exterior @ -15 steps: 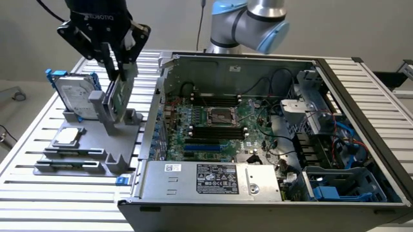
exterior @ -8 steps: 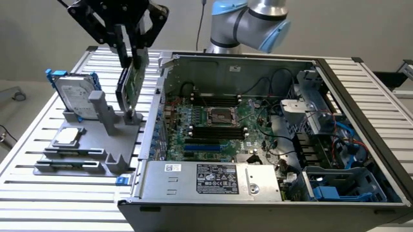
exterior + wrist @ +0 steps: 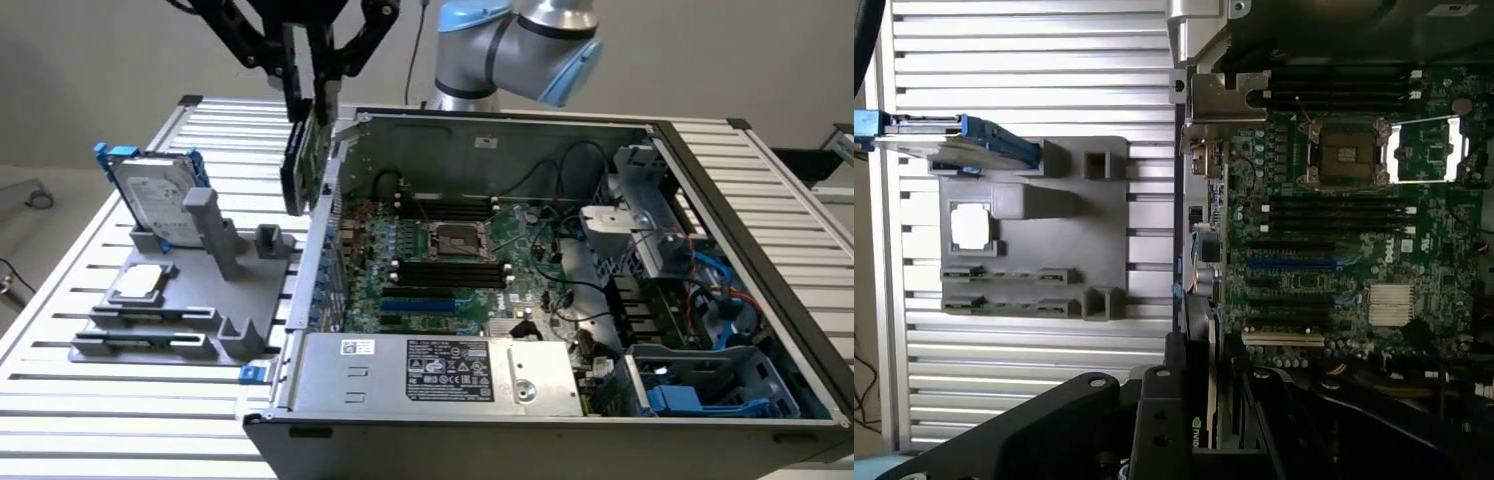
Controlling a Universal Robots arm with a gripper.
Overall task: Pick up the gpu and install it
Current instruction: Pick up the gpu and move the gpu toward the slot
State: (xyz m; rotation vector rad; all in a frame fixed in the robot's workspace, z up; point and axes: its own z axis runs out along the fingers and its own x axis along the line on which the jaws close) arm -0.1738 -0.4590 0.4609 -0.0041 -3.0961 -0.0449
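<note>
The gripper (image 3: 318,92), clamped on the gpu (image 3: 302,165) above the case wall (image 3: 324,255), may drive the card into that wall if descent is misaligned.

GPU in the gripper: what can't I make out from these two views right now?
1. Exterior view: the gpu hangs edge-on, its top is covered by the gripper, and neither face is readable.
2. Wrist view: the gpu is a thin sliver between black gripper parts, cut off by the picture's edge.
3. Exterior view: the expansion slots are too small to tell whether they are clear.
</note>
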